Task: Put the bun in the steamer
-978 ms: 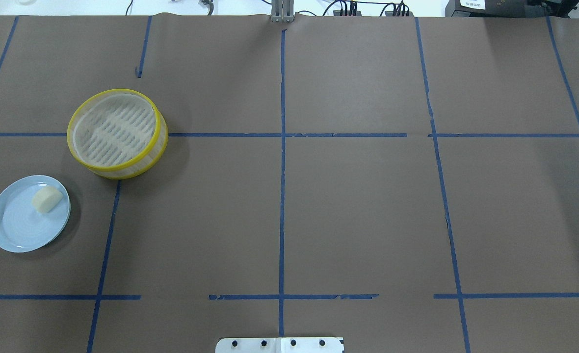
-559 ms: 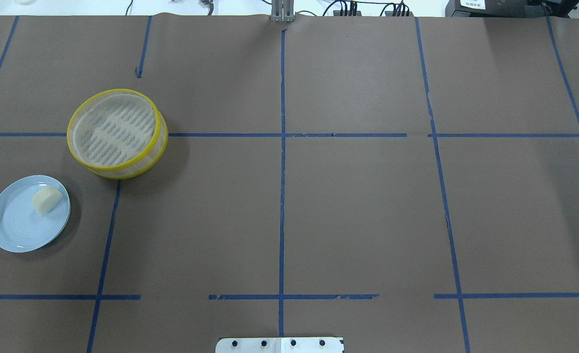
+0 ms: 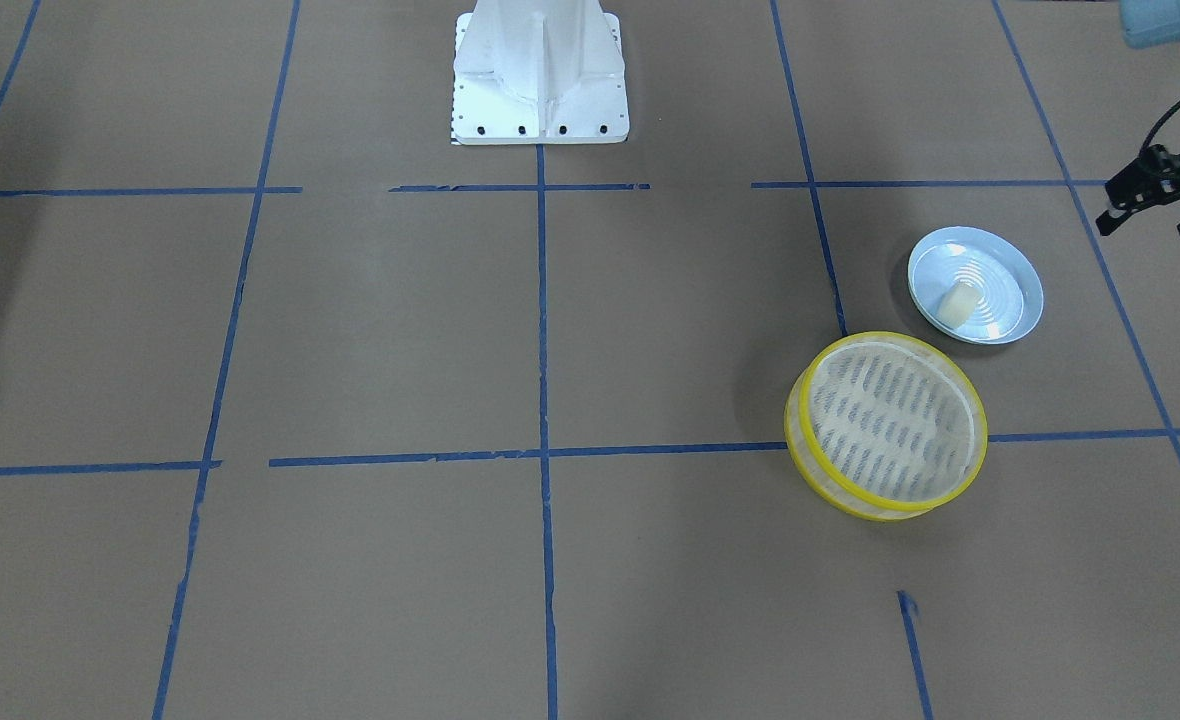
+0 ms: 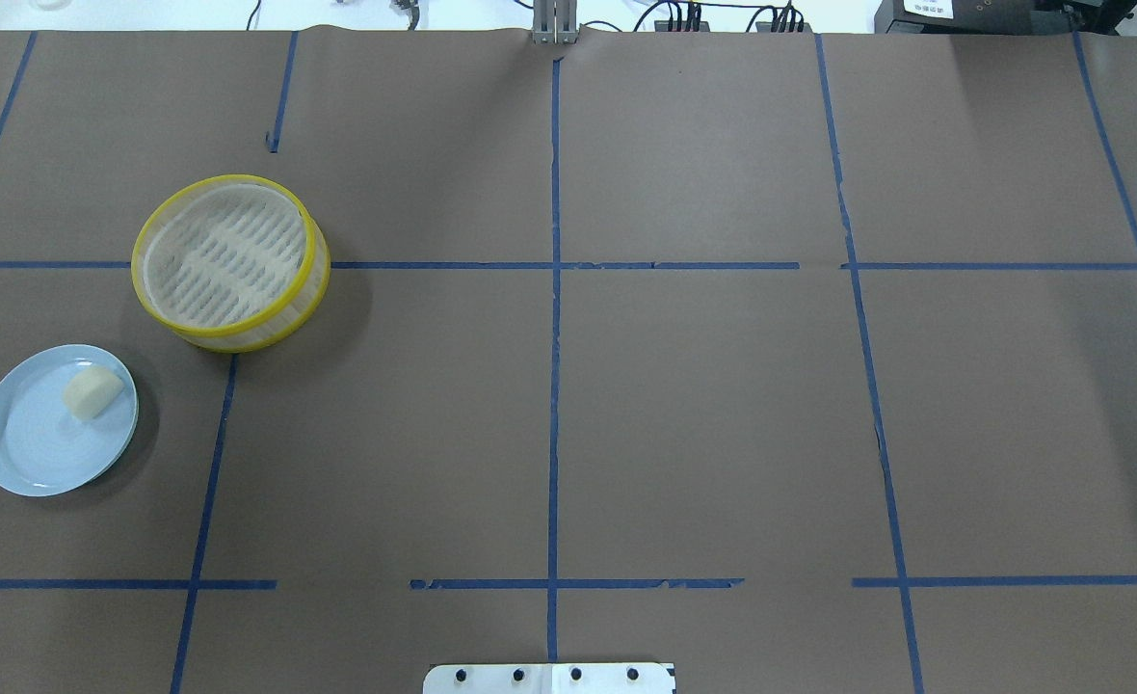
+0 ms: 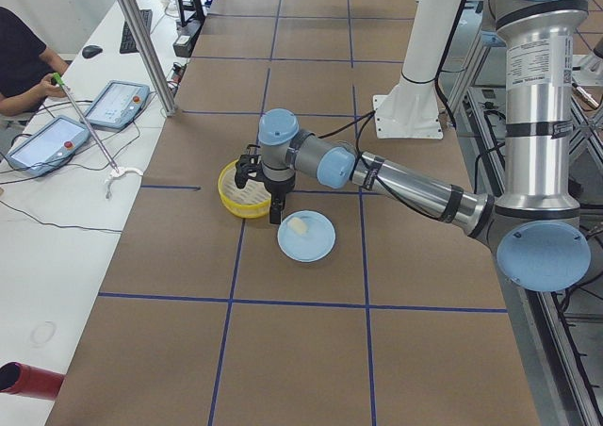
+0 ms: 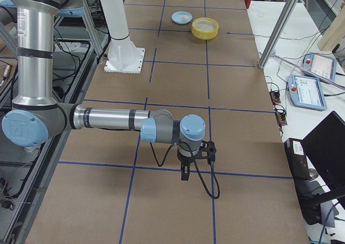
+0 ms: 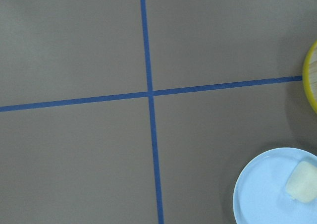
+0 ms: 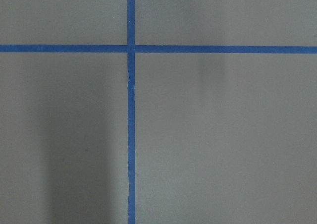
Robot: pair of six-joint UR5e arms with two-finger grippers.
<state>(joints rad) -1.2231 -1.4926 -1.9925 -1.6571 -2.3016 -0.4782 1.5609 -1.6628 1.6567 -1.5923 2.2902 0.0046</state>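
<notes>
Bun is lying on its side on the light blue plate, in the part of the plate nearest the steamer and close to the plate's rim. Its long axis is running level with the plate and slantwise in the overhead view. One rounded end is pointing out toward the table edge on the robot's left. The other end is pointing inward and a little away from the robot, roughly toward the steamer's near wall. The bun is touching only the plate.

The steamer is standing upright on the brown paper-covered table, just beyond the plate from the robot and slightly inward, apart from it. It is sitting over a crossing of blue tape lines.

The left gripper is hanging above the table on the outer side of the plate, well apart from the bun. Its two black fingers are spreading wide and gripping nothing. Its wrist camera is looking down on a tape crossing, with the plate and bun in the lower right corner and a sliver of the steamer's yellow rim at the right edge.

The right gripper is pointing down over the table's end on the robot's right, well apart from plate and steamer. It is showing only in the side view, so I cannot tell whether its fingers are spread or closed.
</notes>
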